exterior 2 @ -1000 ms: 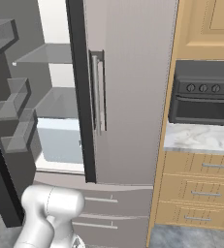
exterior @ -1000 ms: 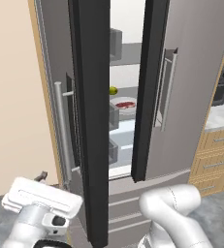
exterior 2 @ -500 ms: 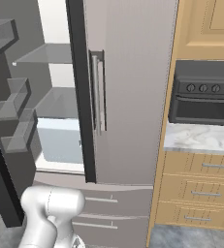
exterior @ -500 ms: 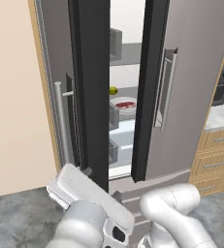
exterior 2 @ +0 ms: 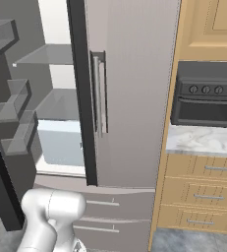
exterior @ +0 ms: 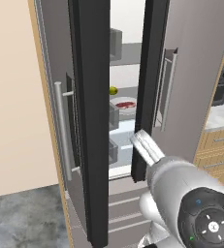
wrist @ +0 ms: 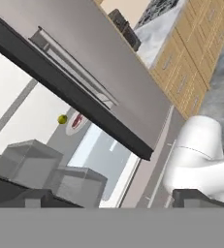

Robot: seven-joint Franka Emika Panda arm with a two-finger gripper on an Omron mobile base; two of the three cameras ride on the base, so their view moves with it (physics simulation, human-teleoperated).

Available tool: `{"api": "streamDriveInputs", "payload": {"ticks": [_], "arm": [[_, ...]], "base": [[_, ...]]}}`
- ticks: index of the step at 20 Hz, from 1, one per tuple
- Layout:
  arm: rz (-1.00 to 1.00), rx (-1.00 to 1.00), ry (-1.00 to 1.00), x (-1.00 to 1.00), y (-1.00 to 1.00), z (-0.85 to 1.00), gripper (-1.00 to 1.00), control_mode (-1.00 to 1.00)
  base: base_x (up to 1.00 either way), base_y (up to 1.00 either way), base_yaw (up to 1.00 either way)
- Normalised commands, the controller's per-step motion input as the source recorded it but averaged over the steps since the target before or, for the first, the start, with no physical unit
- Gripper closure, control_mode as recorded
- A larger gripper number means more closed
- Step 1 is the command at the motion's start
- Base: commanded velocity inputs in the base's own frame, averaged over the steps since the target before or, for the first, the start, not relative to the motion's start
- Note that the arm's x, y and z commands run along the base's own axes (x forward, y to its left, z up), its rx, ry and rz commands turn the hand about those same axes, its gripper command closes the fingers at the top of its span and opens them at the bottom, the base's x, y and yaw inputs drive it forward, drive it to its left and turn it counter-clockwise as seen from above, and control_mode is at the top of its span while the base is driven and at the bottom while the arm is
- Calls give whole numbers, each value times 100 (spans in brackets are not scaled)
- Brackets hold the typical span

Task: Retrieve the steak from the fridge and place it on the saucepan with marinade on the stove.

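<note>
Nearest, at the lower right of the left base view, the arm reaches toward the fridge (exterior: pixel 191 72), and its pale gripper stands edge-on, open and empty, just before the lower end of the right door's dark edge. In the hand view, two dark tips (wrist: pixel 196 197) sit at the bottom edge, far apart.

The fridge has two upper doors, both swung open; each carries one long bar handle: the left one (exterior: pixel 60 131) at the left of the left base view, the right one (exterior: pixel 168 89) right of centre. Three door bins (exterior: pixel 113 116) show in the gap between the doors.

Farther in, on one shelf at the middle of the left base view, one steak (exterior: pixel 125 104) lies on one white plate (exterior: pixel 116 102), with one small yellow-green fruit (exterior: pixel 113 90) just beside it at upper left.

Right of the fridge in the right base view, one black oven (exterior 2: pixel 206 96) stands on a marble bench (exterior 2: pixel 203 140) above three wooden drawers (exterior 2: pixel 208 170).
</note>
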Motion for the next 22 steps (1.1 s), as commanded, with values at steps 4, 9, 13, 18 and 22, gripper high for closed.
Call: {"api": "streamDriveInputs", "payload": {"ticks": [4,9,13,18,22], "arm": [[18,23,18,3,-100,38,-100,-100],[33,11,3,35,-79,9,-100,-100],[46,6,-4,49,-42,0,-100,-100],[42,6,-4,86,-7,0,-100,-100],[36,0,-1,100,17,0,-100,-100]], "base": [[0,0,0],[0,0,0],[0,0,0],[0,0,0],[0,0,0]]}}
